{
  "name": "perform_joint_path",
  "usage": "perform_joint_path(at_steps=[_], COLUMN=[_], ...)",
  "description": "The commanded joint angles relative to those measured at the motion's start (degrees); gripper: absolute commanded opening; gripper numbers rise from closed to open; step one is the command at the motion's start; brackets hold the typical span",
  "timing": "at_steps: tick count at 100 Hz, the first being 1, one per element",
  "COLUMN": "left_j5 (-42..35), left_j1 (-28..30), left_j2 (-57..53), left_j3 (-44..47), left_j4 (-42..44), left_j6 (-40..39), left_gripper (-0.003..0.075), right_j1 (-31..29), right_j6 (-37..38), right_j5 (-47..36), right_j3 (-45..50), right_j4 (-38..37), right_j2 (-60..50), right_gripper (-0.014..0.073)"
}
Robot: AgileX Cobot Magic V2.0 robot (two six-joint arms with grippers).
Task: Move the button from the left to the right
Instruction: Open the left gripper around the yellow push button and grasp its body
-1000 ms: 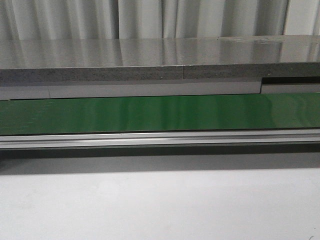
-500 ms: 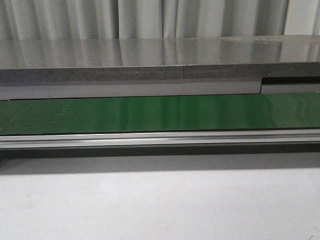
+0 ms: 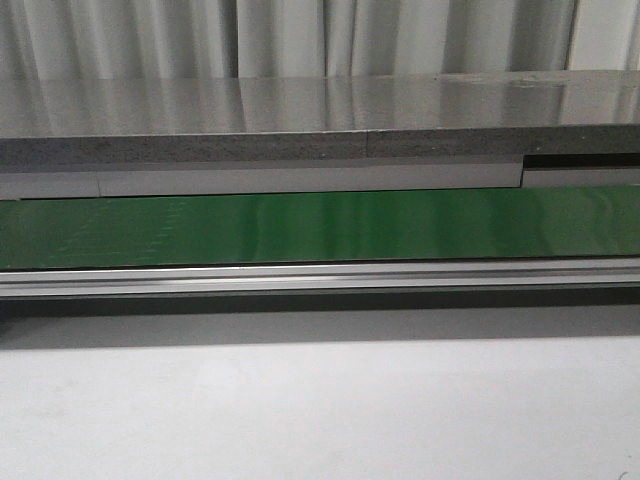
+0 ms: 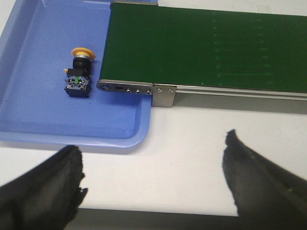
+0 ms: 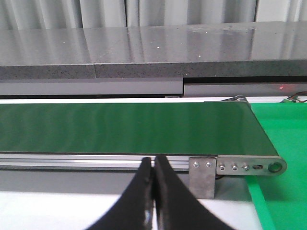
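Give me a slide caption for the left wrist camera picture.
Open left claw hovers over the white table, facing a yellow-capped black push-button lying in a blue plastic tray beside the green conveyor belt's end.

Belt (image 3: 320, 228): dark green, glossy w/ pale sheen streaks; silver rail (image 3: 320, 278) along front. Table (image 3: 320, 410): plain white. Counter (image 3: 300, 105) behind: grey, speckled edge. Curtain (image 3: 300, 35): white-grey folds.

Tray (image 4: 29, 129): light blue/periwinkle. Button (image 4: 79, 72): yellow cap, black body, silver bits, small green mark. Left fingers (image 4: 43, 187): matte black. Bracket (image 4: 163, 95): silver.

Right fingers (image 5: 165, 201): black. Green tray (image 5: 283, 134) by belt end: bright green, lighter than belt.
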Motion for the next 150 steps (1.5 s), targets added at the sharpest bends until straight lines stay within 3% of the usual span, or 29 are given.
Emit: perform_joint_path(at_steps=[1,32,56,113,150], left_j5=[-3.1,-5.2,-6.0,-10.4,-13.6], left_j1=[-0.5,-0.4,-0.2,19.0,20.6], left_j2=[0.5,2.2,12.0,43.8,57.8], left_j3=[-2.0,-3.2,-9.3,-28.1,-28.6], left_j4=[0.1,0.7,5.3,8.1,7.4], left_j6=[-0.7,-3.4,-3.5,-1.8,-0.4], left_gripper=[0.0657,0.0654,0.0654,0.0654,0.0654], right_j1=[0.1,0.1,0.1,0.1,0.1], right_j6=[0.0,0.0,0.0,0.0,0.0], right_j5=[-4.8,-4.8,-4.8,-4.8,-4.8], right_j3=[-1.0,-1.0,-1.0,-1.0,-1.0], right_j4=[-0.5,-0.5,-0.5,-0.5,-0.5], right_j2=[-0.8,-0.8,-0.8,-0.8,-0.8], right_gripper=[-0.0068,-0.0068,-0.0068,-0.0068,-0.0068])
